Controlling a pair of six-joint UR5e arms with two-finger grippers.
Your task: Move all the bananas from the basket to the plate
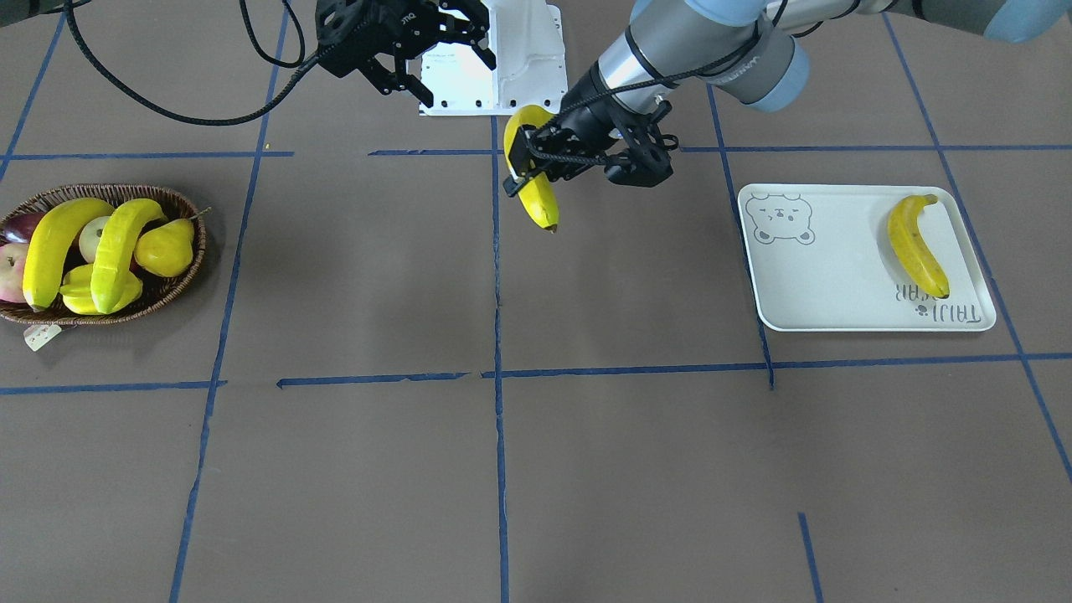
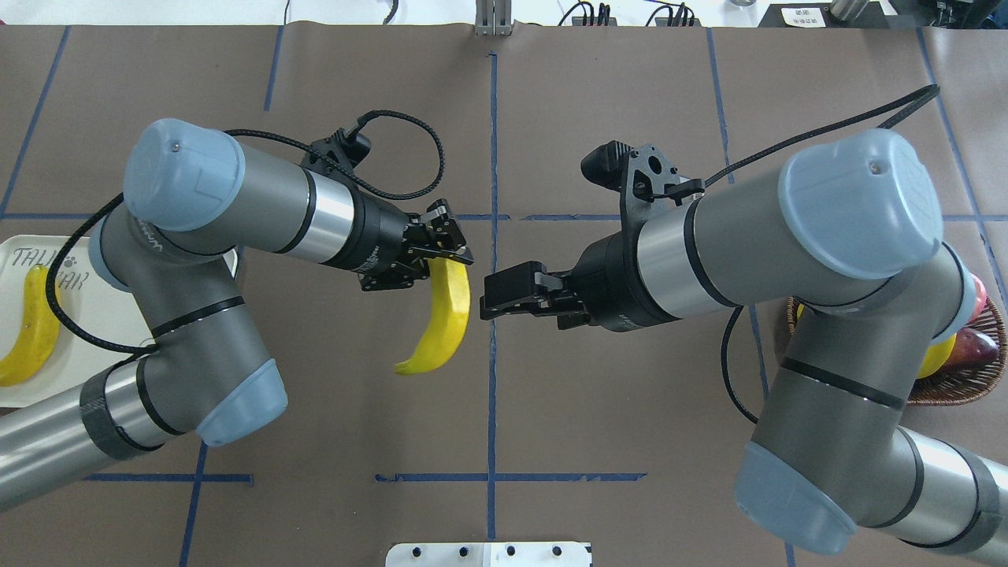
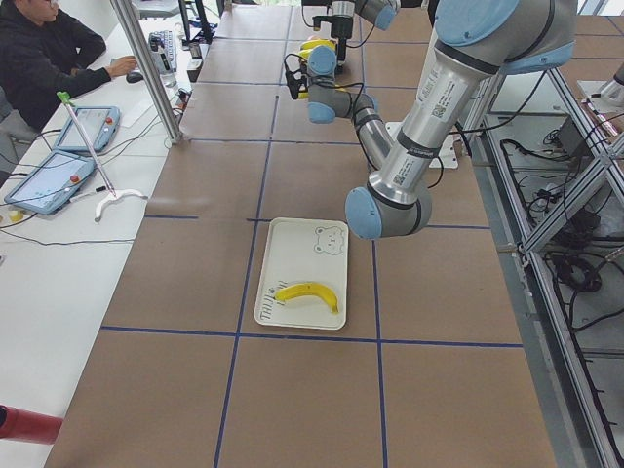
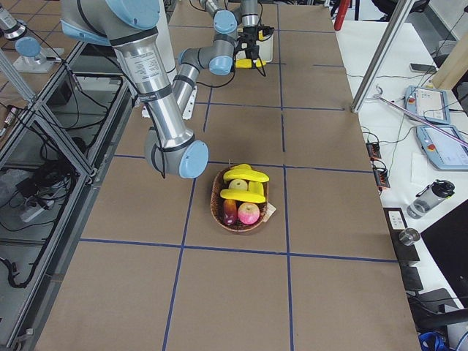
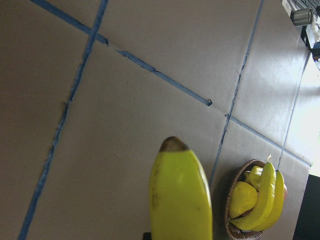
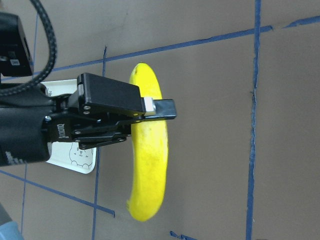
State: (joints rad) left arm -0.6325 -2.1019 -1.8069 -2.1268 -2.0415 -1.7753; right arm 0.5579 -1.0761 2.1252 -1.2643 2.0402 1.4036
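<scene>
The left arm [image 2: 236, 197] stretches over the table [image 1: 360, 469], away from the plate [image 1: 821, 276]. Its left gripper [image 2: 450, 250] is clamped around the middle of the carried banana [image 2: 445, 315], which is held in the air on the basket side of the plate, well apart from it.

That grip looks like the main risk. The fruit sticks out on both sides of the jaws, so a quick swing toward the plate could make it pivot or slide out and land on the table short of the plate.

The right gripper [image 2: 487, 299], jaws apart and empty, sits just beyond the carried banana on the side away from the plate. Any drift that way could knock the fruit.

The plated banana [image 1: 917, 247] lies at the plate's end farthest from the basket. A drop onto it could roll either fruit over the rim.

The basket [image 1: 163, 295] stands far from the plate, at the table's other end.

Counted:
- **Arms, plate, basket:** two arms, one plate, one basket.
- **Bananas:** four in all. One is plated, one carried, and two are in the basket: a yellow one [image 1: 54, 251] and a greenish one [image 1: 117, 247].
- **Other fruit beside them:** three apple-like fruits [image 1: 10, 272], one pear [image 1: 166, 249] and one starfruit [image 1: 79, 295].
</scene>
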